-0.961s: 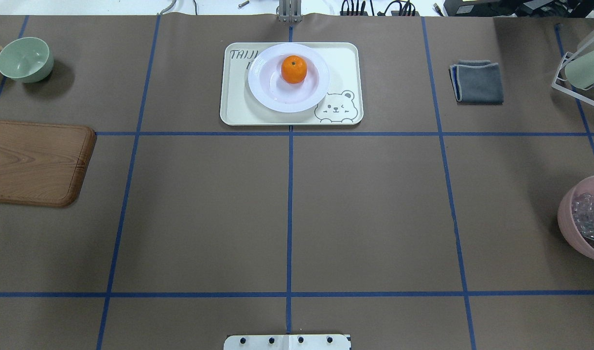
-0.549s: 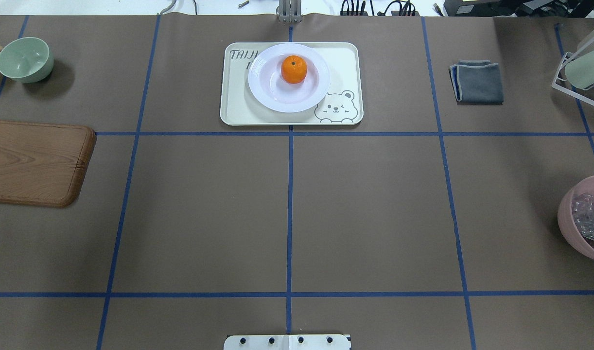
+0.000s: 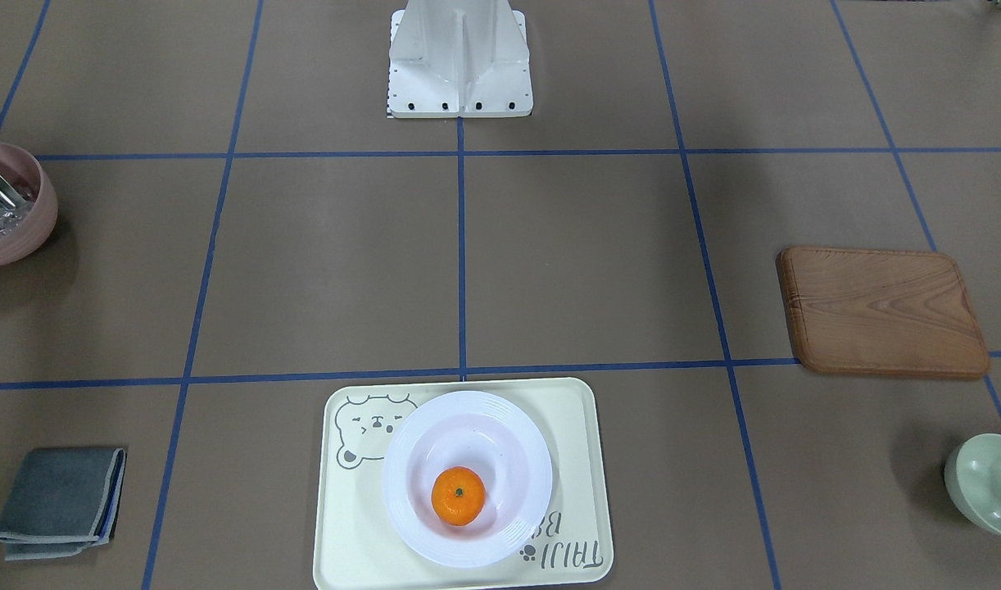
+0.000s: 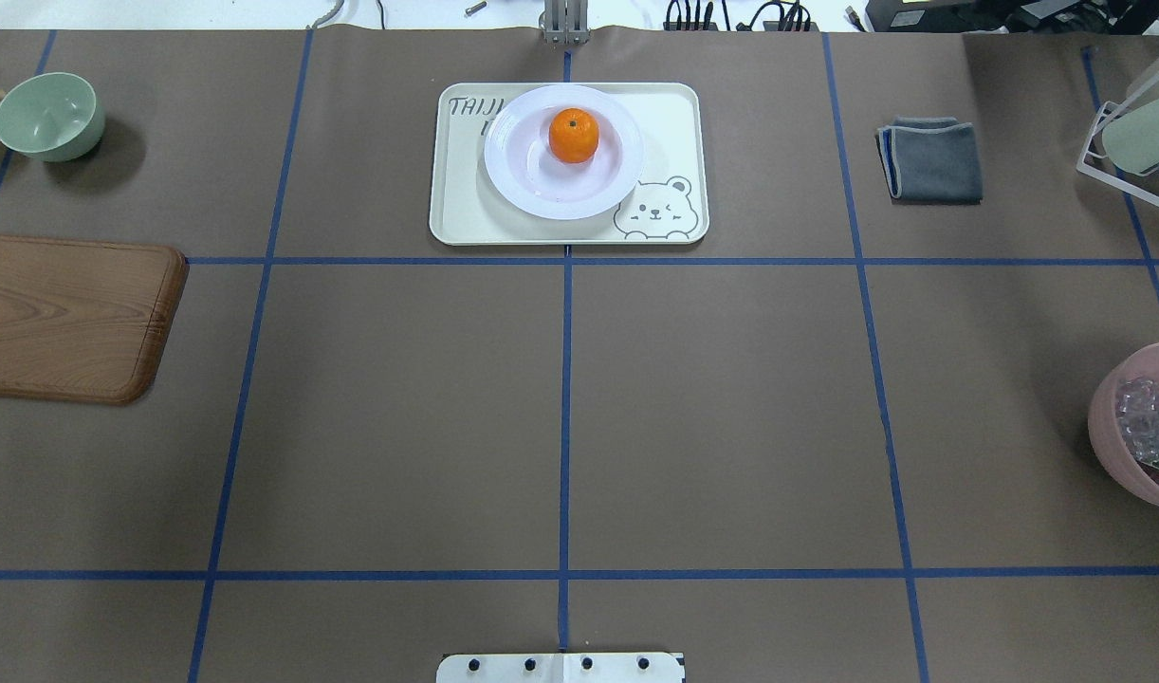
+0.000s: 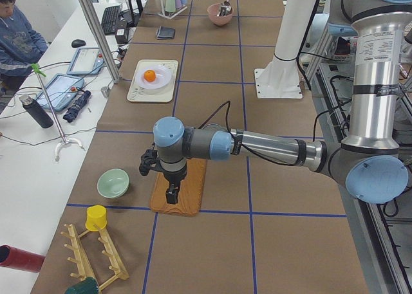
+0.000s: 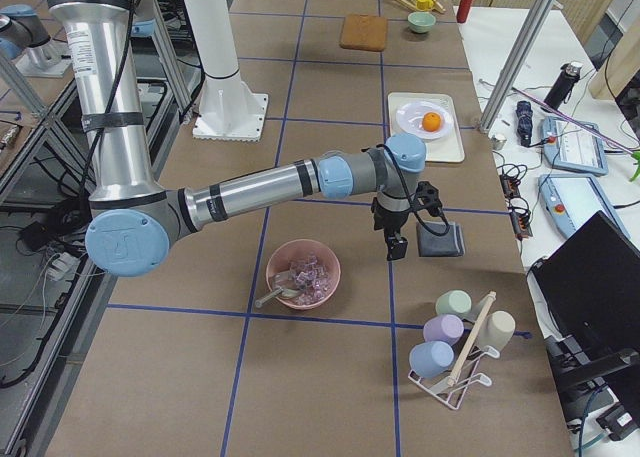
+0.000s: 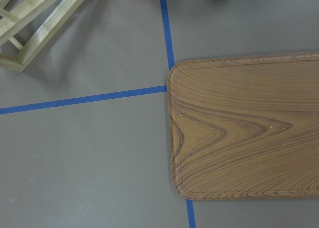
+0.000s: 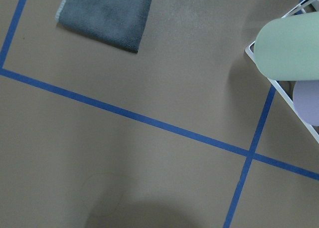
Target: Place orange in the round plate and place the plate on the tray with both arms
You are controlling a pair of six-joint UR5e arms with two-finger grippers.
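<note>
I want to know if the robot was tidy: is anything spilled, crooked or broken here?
Nothing stands out. The orange sits inside the round plate, and the plate lies flat on the tray. I see nothing spilled or broken.

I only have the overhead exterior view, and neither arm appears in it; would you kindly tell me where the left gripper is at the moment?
Observer: The left gripper hangs above the wooden board, well apart from the tray.
Operator: Thank you. And the right one?
Observer: The right gripper hangs over the table between the pink bowl and the grey cloth.
Operator: What lies at the table end past the green bowl?
Observer: A wooden rack stands there, with a yellow cup on it.
</note>
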